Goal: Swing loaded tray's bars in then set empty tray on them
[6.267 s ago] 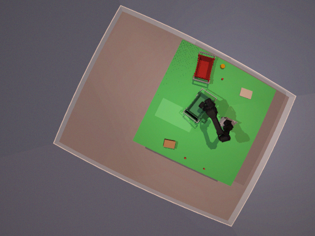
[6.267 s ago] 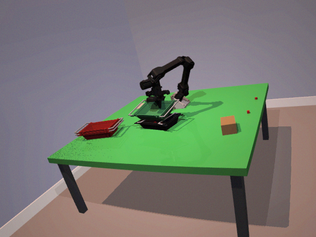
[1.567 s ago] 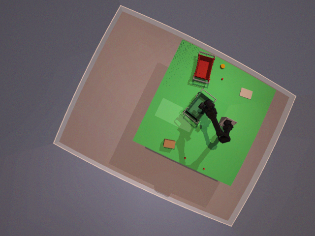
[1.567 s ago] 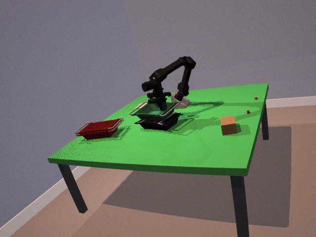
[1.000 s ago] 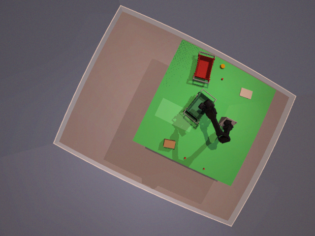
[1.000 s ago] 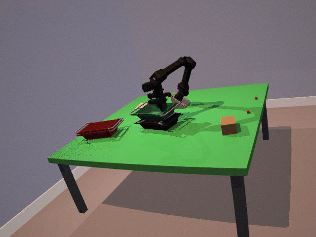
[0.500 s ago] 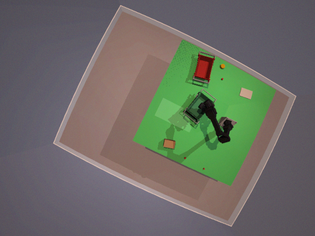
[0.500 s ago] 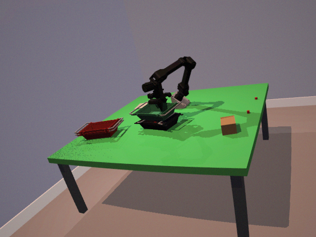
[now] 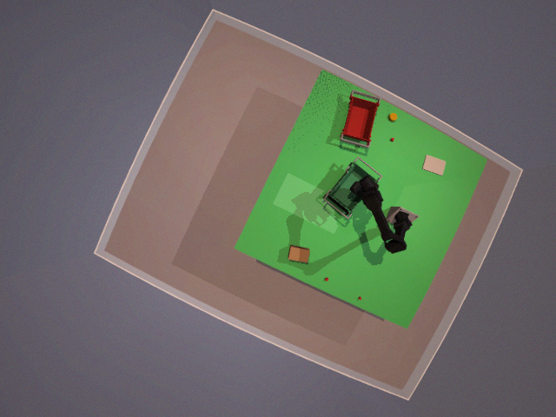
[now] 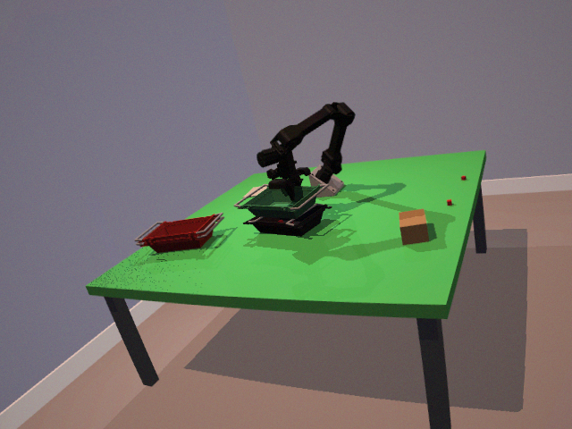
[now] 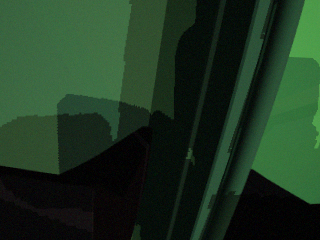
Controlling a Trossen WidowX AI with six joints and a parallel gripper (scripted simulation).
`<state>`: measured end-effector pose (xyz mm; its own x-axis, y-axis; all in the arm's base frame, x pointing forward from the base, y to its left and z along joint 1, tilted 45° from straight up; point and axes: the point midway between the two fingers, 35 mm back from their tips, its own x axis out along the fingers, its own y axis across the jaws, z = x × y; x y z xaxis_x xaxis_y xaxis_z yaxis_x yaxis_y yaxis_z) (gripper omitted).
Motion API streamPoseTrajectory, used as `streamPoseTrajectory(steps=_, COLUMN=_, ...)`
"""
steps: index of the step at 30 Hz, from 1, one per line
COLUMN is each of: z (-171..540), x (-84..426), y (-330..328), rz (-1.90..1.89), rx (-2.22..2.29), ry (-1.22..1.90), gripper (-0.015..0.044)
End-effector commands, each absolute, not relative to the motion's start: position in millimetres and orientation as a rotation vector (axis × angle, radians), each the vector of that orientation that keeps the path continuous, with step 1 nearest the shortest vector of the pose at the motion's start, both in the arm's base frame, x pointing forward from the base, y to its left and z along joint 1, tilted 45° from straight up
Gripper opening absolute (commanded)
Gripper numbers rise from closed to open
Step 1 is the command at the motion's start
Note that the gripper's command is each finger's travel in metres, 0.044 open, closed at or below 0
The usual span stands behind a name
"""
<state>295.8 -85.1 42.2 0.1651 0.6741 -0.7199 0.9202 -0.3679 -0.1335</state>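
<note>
My gripper (image 9: pixel 363 194) (image 10: pixel 291 192) (image 11: pixel 168 140) is shut on the long side wall of the see-through green tray (image 9: pixel 347 187) (image 10: pixel 277 211) (image 11: pixel 235 100), one finger on each side of the wall. The green tray is empty, looks about level, and its wire bars stand out at its ends. It is right above the black tray (image 10: pixel 306 224), which stands on the table with small red blocks partly showing. A short piece of light wire shows at the black tray's top; the rest of its bars is hidden. I cannot tell whether the green tray touches them.
A red tray (image 9: pixel 359 118) (image 10: pixel 178 232) with bars stands to one side. An orange-brown box (image 9: pixel 299 254) (image 10: pixel 414 228), an orange cylinder (image 9: pixel 393 116), a pale flat block (image 9: pixel 433 165) and several tiny red cubes lie on the green table (image 9: pixel 431 269) (image 10: pixel 222 281).
</note>
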Motion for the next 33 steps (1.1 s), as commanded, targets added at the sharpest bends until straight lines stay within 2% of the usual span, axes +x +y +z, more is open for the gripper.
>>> streamPoseTrajectory(steps=1, z=39.5, x=293.6, y=-74.8, rz=-1.031, rx=2.094, ry=1.563, gripper=0.0)
streamPoseTrajectory(steps=20, z=39.5, x=293.6, y=-74.8, rz=-1.031, rx=2.094, ry=1.563, gripper=0.0)
streamPoseTrajectory(steps=33, z=39.5, x=293.6, y=-74.8, rz=-1.031, rx=2.094, ry=1.563, gripper=0.0191)
